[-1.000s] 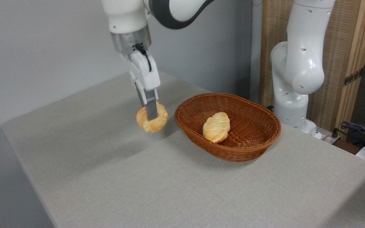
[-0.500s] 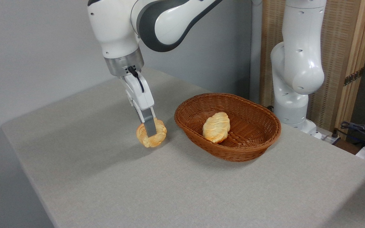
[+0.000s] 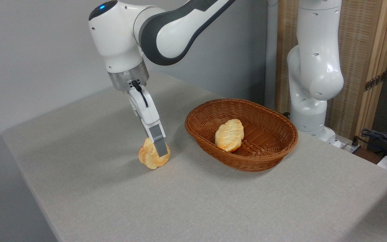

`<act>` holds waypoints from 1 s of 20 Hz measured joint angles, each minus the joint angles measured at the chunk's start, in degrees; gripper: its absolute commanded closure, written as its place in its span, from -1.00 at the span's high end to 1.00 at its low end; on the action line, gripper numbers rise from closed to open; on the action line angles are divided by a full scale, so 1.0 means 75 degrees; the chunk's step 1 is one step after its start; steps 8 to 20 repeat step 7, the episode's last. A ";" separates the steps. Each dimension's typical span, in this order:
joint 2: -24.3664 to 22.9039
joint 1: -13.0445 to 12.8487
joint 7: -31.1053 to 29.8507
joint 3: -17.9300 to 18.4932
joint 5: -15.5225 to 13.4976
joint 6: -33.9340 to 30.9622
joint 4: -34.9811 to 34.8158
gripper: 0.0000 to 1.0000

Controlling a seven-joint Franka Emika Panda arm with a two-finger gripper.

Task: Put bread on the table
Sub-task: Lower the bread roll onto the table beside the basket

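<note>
matt cloth table [image 3: 113, 201], woven wicker basket [image 3: 267, 158]

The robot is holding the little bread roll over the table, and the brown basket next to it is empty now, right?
Not quite. The basket is not empty: the camera view shows a longer pale roll lying inside it. Nor is the robot holding the bread: the gripper is open at the little bread roll, down at the table beside the basket.

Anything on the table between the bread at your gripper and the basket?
No. In the camera view, the stretch of table between the bread and the wicker basket is bare cloth, apart from shadow.
</note>
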 measured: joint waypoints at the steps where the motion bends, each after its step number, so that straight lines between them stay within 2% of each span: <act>1: -0.0002 0.0005 0.0000 0.0011 0.0000 0.0002 0.0069 1.00; 5: -0.0062 0.0130 -0.0094 0.0097 0.0000 -0.0106 0.0763 1.00; 7: -0.0127 0.0256 -0.0281 0.0121 0.0000 -0.0635 0.1192 1.00; 20: -0.0127 0.0256 -0.0281 0.0121 0.0000 -0.0635 0.1192 1.00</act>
